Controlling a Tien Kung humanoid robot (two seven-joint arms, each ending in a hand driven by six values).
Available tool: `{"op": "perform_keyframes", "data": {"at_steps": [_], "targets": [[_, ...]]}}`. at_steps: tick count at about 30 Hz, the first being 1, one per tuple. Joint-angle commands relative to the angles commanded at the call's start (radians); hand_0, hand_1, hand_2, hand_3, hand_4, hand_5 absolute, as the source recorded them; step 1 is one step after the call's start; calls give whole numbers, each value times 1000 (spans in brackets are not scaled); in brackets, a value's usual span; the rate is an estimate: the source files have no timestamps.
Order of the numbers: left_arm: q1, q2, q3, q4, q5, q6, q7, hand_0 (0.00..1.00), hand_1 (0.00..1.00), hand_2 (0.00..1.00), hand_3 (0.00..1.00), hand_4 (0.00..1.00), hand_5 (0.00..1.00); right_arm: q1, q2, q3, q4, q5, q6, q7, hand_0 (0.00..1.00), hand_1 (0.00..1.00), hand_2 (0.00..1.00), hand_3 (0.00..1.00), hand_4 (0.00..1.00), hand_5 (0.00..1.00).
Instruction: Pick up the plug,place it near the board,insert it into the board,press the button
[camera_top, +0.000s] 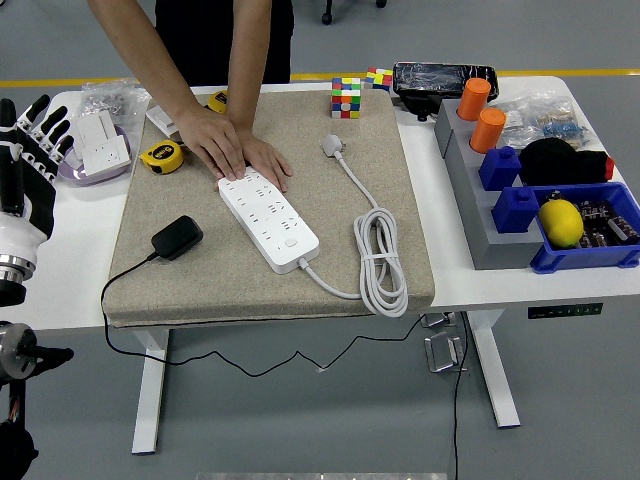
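Left hand (30, 165) raised at the table's left edge, fingers spread wide and empty, black plug (177, 238) lying on the tan mat (390, 180) left of the white board (268, 219), person's hands (235, 153) pressing the board's far end.
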Motion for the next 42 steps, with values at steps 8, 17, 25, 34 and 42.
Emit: {"op": "perform_keyframes", "data": {"at_steps": [8, 17, 25, 34, 42], "targets": [[-7, 0, 32, 8, 66, -12, 13, 890, 904, 852, 874, 998, 998, 18, -26, -106, -16, -134, 307, -259, 804, 770, 752, 774, 998, 940], [3, 0, 51, 15, 164, -19, 17, 885, 902, 849, 871, 998, 998, 19, -40, -168, -23, -189, 500, -365, 808, 775, 754, 776, 998, 930], [2, 0, 68, 26, 313, -16, 7, 877, 896, 839, 858, 998, 998, 29, -53, -202, -17, -286, 481, -388, 807, 788, 775, 792, 998, 974], [-5, 0, 73, 30, 453, 2, -12, 873, 894, 834, 857, 998, 998, 29, -64, -311, -11, -465, 295, -334, 824, 805, 791, 814, 998, 978], [-15, 0, 84, 33, 533, 13, -23, 874, 894, 837, 857, 998, 998, 32, -106, -287, 1, -446, 374, -356, 838, 818, 794, 814, 998, 966]]}}
